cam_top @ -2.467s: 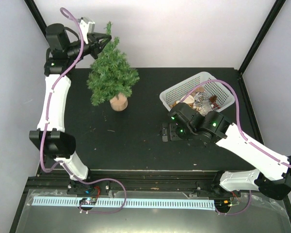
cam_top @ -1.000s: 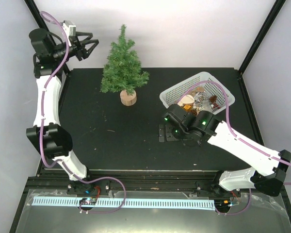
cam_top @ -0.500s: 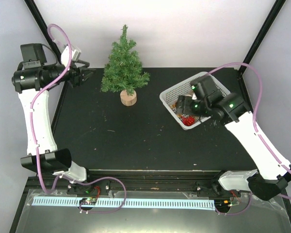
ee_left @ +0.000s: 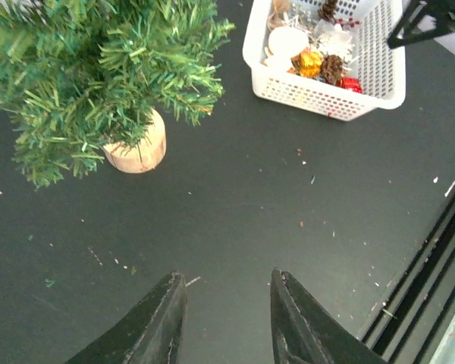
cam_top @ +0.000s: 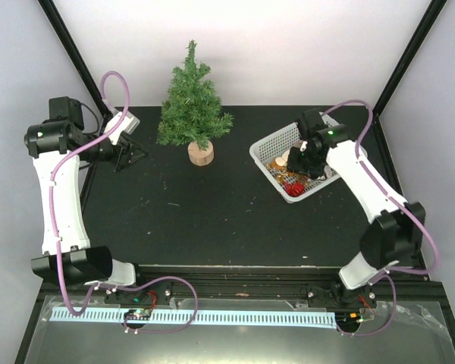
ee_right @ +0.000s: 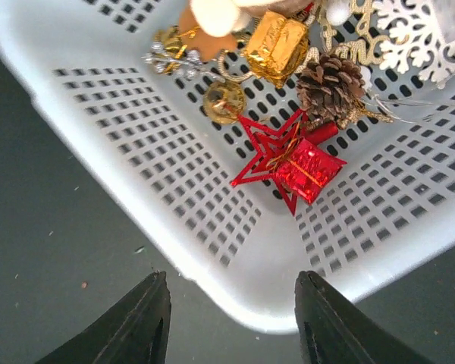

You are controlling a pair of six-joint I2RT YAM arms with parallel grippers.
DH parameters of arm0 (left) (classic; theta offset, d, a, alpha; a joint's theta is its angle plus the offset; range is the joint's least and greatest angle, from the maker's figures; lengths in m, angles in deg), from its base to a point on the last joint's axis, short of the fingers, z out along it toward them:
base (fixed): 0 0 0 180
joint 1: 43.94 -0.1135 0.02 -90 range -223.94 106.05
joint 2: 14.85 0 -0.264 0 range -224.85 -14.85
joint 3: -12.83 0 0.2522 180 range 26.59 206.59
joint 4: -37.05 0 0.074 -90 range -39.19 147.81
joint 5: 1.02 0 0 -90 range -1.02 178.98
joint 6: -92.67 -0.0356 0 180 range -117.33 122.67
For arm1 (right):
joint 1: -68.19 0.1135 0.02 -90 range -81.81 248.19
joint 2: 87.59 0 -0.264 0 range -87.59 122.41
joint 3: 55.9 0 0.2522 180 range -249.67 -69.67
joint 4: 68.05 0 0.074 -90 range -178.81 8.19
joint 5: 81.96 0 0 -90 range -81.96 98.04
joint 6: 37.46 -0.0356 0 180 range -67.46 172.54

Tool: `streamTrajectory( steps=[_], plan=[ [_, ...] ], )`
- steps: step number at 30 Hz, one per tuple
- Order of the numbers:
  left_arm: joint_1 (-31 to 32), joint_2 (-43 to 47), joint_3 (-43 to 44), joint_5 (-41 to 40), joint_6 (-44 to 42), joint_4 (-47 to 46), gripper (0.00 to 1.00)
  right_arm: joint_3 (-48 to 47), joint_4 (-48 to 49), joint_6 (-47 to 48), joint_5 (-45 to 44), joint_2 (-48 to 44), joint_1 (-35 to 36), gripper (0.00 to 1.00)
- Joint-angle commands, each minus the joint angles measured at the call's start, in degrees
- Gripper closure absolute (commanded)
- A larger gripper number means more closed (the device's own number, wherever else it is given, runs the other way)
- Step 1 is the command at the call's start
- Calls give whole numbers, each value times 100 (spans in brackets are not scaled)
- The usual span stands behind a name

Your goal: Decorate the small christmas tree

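Note:
The small christmas tree [cam_top: 193, 106] stands upright on its wood disc base [cam_top: 200, 153] at the back of the black table, with no ornaments on it. My left gripper [cam_top: 131, 155] hovers to its left, open and empty; in the left wrist view its jaws [ee_left: 226, 277] hang over bare table, with the tree [ee_left: 98, 68] ahead to the left. My right gripper [cam_top: 299, 161] hangs over the white basket [cam_top: 262, 152]. It is open and empty [ee_right: 232, 277] above the basket's near corner [ee_right: 136, 98], just short of a red star [ee_right: 277, 163] and a red gift [ee_right: 311, 171].
The basket also holds a pine cone [ee_right: 330, 87], a gold gift box [ee_right: 277, 45], a gold ball [ee_right: 224, 98] and a white snowflake [ee_right: 413, 38]. White walls and black frame posts [cam_top: 72, 53] stand round the table; a rail [ee_left: 432, 258] runs along its near edge.
The left gripper let go of the tilted tree, which now stands upright, then swung down to its left. The right gripper moved from mid-table to over the basket. The right gripper's jaws have narrowed.

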Motion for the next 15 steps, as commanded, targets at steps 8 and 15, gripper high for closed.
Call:
streamTrajectory(
  steps=[8, 15],
  plan=[
    [-18, -172, -624, 878, 57, -461, 69, -1453, 131, -409, 57, 2061, -1063, 52],
    [16, 71, -1323, 990, 465, -1377, 69, -2280, 209, -305, 655, 3046, -1370, 52]
  ],
)
